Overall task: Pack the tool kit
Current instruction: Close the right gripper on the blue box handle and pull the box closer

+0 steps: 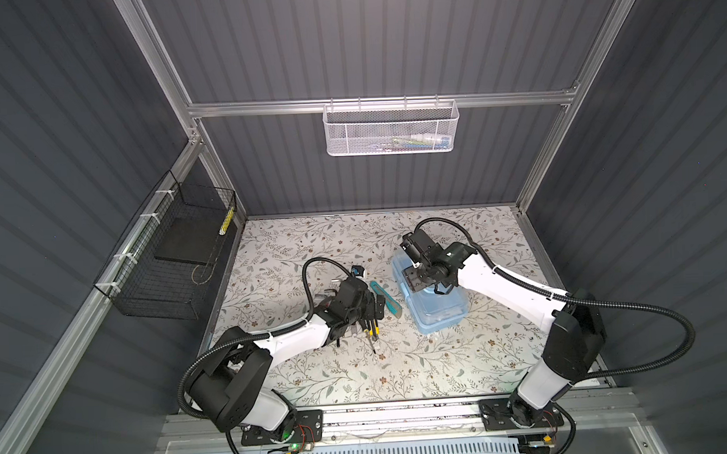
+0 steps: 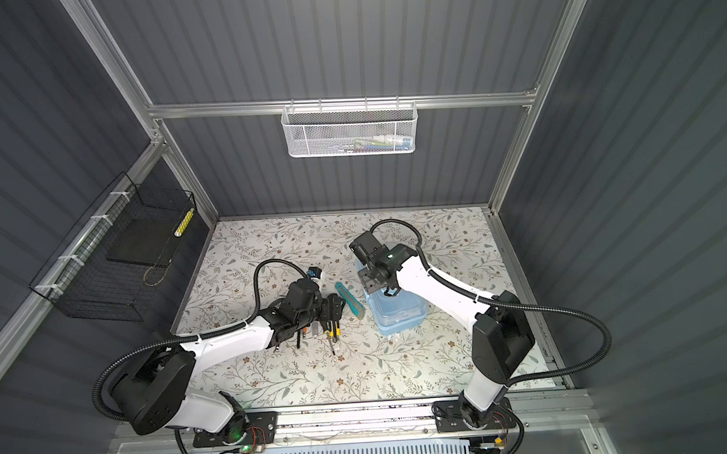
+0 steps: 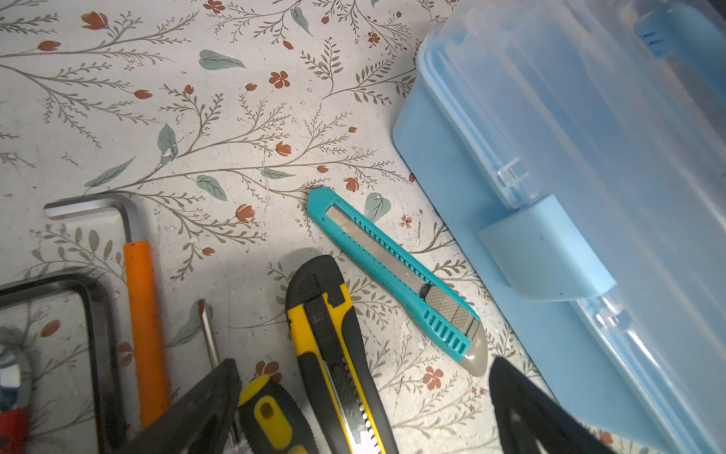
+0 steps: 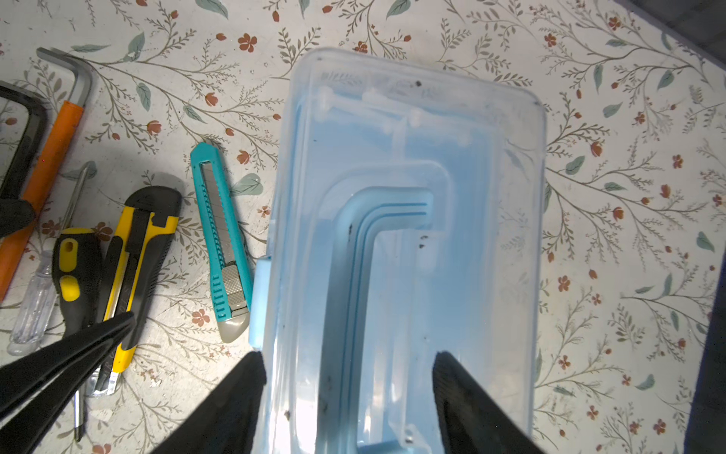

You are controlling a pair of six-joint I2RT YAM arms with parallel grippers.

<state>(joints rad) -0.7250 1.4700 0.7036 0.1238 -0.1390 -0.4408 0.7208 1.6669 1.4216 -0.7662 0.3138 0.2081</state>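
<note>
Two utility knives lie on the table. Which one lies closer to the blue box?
The slim teal knife: it lies right beside the tool kit, near its latch. The thicker yellow-and-black knife lies farther off, on the teal one's other side.

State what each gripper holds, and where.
Nothing held. The left gripper hangs open over the loose tools; the right gripper stands open, straddling the tool kit.

Item: tool kit [image 1: 437, 312], small light-blue rectangular box
Lid: clear, closed, arched pale-blue handle folded flat
Latch: blue clip on long side
Pose: flat, slightly angled
Place: centre-right in both top views [image 2: 398, 316]
</note>
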